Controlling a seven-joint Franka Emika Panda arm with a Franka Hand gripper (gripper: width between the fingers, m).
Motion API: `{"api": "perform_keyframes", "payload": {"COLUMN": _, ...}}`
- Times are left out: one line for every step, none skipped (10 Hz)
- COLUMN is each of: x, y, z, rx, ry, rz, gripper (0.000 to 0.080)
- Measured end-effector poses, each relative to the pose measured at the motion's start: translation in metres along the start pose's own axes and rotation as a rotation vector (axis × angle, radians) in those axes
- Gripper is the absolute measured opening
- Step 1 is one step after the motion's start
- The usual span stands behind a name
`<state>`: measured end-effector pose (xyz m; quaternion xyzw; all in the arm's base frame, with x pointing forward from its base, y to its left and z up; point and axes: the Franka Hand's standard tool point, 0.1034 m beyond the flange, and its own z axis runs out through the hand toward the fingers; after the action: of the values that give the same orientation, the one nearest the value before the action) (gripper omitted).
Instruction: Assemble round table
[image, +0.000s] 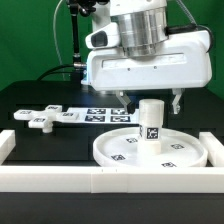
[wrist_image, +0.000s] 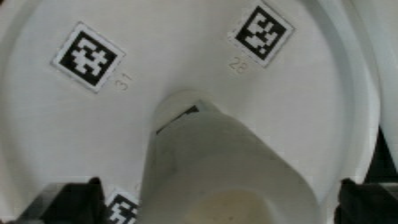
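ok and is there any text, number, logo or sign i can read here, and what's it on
No words or brand names are readable in either view, but the wrist view shows the numbers 31 and 28 beside tags on the disc.
Signs: black-and-white square tags, patterns not letters, on the large white rimmed round disc, the short white cylindrical leg and the marker board.
Tags on the white cross-shaped foot: too small to make out.

Exterior view, position: off the arm, outside the white border rail (image: 110, 180), opposite the arm.
Exterior view, facing: slightly downward across the table.
Exterior view, range: middling, with the work area in frame.
Wrist view, facing: steeply down.
Wrist view, range: very near, the frame filled.
Shared ground: round disc (image: 150, 152) (wrist_image: 178, 50) and leg (image: 150, 122) (wrist_image: 231, 165).
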<state>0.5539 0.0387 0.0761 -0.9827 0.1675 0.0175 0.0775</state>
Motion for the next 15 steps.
{"api": "perform_keyframes", "payload": {"x": 0.0, "y": -0.001, "z": 0.0, "rx": -0.006, "ry": 0.0, "rz": -0.082, "gripper": 0.0649}}
{"api": "perform_keyframes", "payload": {"x": 0.0, "y": 0.0, "z": 0.0, "rx": -0.005, "ry": -0.01, "rz": -0.142, "gripper": 0.0649}}
{"api": "perform_keyframes", "payload": {"x": 0.0, "y": 0.001, "z": 0.0, "rx": -0.005, "ry": -0.008, "rz": -0.199, "gripper": 0.0649}}
{"api": "perform_keyframes", "payload": {"x": 0.0, "y": 0.001, "z": 0.0, "rx": -0.005, "ry": -0.008, "rz": -0.261, "gripper": 0.0649}}
{"api": "perform_keyframes", "payload": {"x": 0.0, "y": 0.001, "z": 0.0, "rx": -0.005, "ry": -0.008, "rz": -0.302, "gripper": 0.0649}}
{"api": "perform_keyframes", "payload": {"x": 0.003, "y": 0.0, "z": -0.001, "rx": -0.017, "ry": 0.009, "rz": -0.425, "gripper": 0.0649}}
{"api": "perform_keyframes", "payload": {"x": 0.004, "y": 0.0, "z": 0.0, "rx": -0.037, "ry": 0.02, "rz": -0.573, "gripper": 0.0649}}
{"api": "perform_keyframes", "payload": {"x": 0.005, "y": 0.002, "z": 0.0, "rx": -0.039, "ry": 0.015, "rz": -0.677, "gripper": 0.0649}}
{"api": "perform_keyframes", "payload": {"x": 0.006, "y": 0.001, "z": -0.001, "rx": -0.05, "ry": 0.014, "rz": -0.782, "gripper": 0.0649}}
{"api": "perform_keyframes", "payload": {"x": 0.007, "y": -0.002, "z": -0.002, "rx": -0.064, "ry": 0.033, "rz": -0.857, "gripper": 0.0649}}
{"api": "perform_keyframes", "payload": {"x": 0.004, "y": -0.004, "z": -0.001, "rx": -0.074, "ry": 0.036, "rz": -0.928, "gripper": 0.0649}}
{"api": "perform_keyframes", "payload": {"x": 0.002, "y": -0.007, "z": 0.0, "rx": -0.073, "ry": 0.031, "rz": -0.972, "gripper": 0.0649}}
{"api": "perform_keyframes", "payload": {"x": 0.001, "y": -0.009, "z": 0.0, "rx": -0.074, "ry": 0.029, "rz": -1.019, "gripper": 0.0649}}
{"api": "perform_keyframes", "payload": {"x": -0.001, "y": -0.01, "z": 0.001, "rx": -0.076, "ry": 0.028, "rz": -1.062, "gripper": 0.0649}}
{"api": "perform_keyframes", "payload": {"x": 0.0, "y": -0.007, "z": 0.001, "rx": -0.082, "ry": 0.023, "rz": -1.136, "gripper": 0.0649}}
